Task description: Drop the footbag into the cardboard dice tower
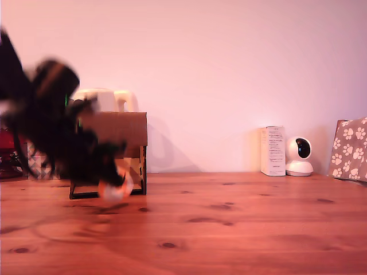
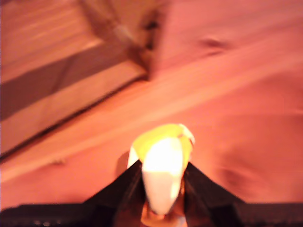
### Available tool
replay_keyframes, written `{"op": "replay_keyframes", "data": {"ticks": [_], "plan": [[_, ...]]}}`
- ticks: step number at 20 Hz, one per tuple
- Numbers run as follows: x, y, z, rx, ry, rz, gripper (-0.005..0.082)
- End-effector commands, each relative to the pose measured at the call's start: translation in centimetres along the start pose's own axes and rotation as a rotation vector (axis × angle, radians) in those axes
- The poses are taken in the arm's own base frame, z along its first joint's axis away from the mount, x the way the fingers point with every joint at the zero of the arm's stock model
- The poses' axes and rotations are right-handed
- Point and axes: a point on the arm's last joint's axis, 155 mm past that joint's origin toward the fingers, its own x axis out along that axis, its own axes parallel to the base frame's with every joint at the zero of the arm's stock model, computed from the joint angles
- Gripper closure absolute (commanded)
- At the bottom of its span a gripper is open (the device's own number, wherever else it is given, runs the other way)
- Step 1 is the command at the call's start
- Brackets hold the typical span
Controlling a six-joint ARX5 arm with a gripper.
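Observation:
The footbag, bright white and yellow-orange, is pinched between the dark fingers of my gripper in the wrist view. In the exterior view the footbag shows as an orange and white blur low in front of the cardboard dice tower, just above the table, held by the blurred black gripper. The tower is brown with dark edges, a solid upper front panel and an open lower part. In the wrist view a corner of the cardboard dice tower lies beyond the footbag.
A wooden table spans the exterior view. At its right stand a white box, a small white camera and a paw-print patterned box. A white kettle-like object sits behind the tower. Dark clutter fills the far left.

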Motion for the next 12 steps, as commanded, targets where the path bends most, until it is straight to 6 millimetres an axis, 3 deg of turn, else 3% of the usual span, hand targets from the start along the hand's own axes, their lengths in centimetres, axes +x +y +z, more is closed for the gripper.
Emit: {"op": "replay_keyframes", "data": {"ticks": [1,7,12], "plan": [[-1.8,-0.8,1.1,0.007,-0.013,-0.017,0.0609],[-7.3,-2.3,5.6,0.032,-0.121,-0.025,0.0609],[-10.2,-3.0,8.7,0.069,-0.228,-0.027,0.0609]]}}
